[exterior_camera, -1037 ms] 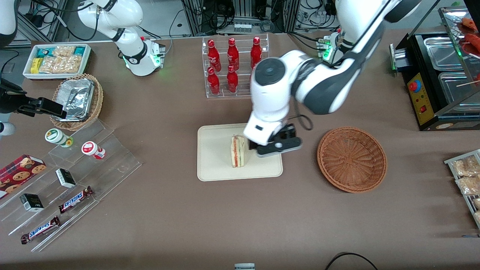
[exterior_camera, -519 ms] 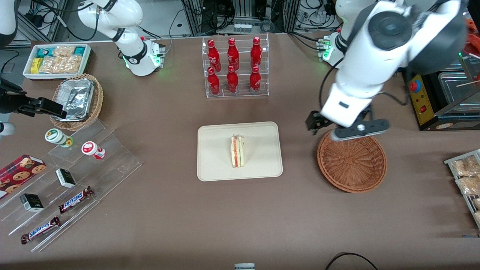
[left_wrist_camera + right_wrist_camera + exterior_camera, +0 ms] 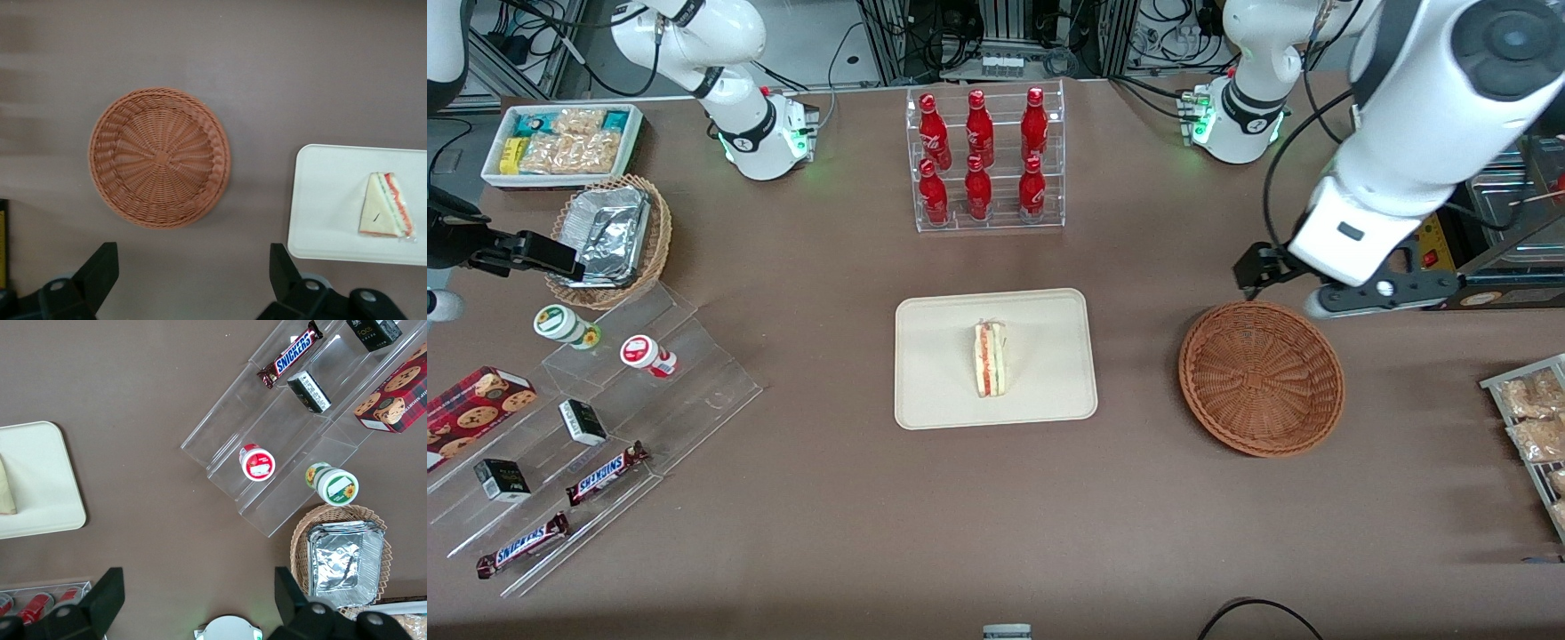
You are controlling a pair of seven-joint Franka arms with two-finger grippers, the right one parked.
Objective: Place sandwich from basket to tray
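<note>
The sandwich (image 3: 990, 360) (image 3: 385, 215), a pale wedge with red and green filling, lies on the cream tray (image 3: 1040, 391) (image 3: 327, 200) in the middle of the table. The reddish-brown wicker basket (image 3: 1261, 378) (image 3: 160, 157) stands beside the tray toward the working arm's end, with nothing in it. My gripper (image 3: 1316, 284) (image 3: 192, 270) hangs high above the table, a little farther from the front camera than the basket. It is open, and only bare tabletop shows between its black fingers (image 3: 100, 270).
A clear rack of red bottles (image 3: 983, 160) stands farther back than the tray. A black appliance (image 3: 1476, 222) and snack packets (image 3: 1534, 418) sit at the working arm's end. Stepped acrylic shelves (image 3: 605, 391), a tan basket of foil trays (image 3: 609, 236) and a white bin (image 3: 560, 142) lie toward the parked arm's end.
My gripper has left the sandwich on the tray, risen and swung past the basket toward the working arm's end. The sandwich has stayed put.
</note>
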